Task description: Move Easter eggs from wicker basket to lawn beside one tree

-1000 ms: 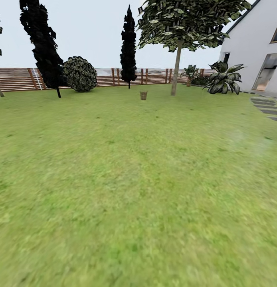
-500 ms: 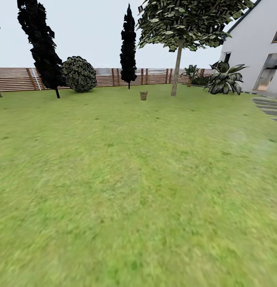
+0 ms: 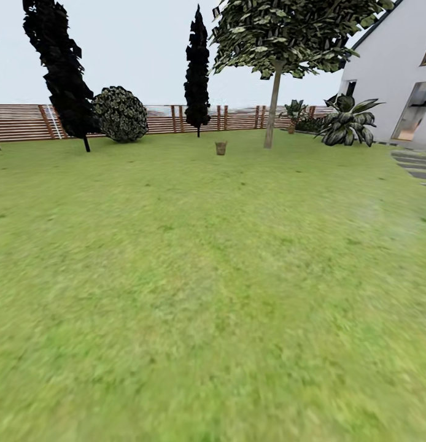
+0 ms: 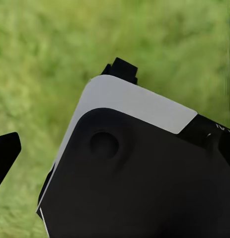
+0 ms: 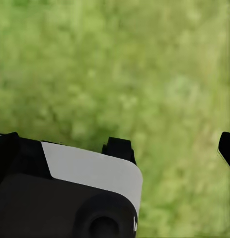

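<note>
Driving on, you risk bumping the wicker basket, far ahead of either tool on the lawn beside the tree; tool openness I cannot tell.

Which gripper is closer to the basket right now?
Cannot tell. The basket stands far ahead by the tree; the left gripper and right gripper both hang over lawn, far short of it.
</note>
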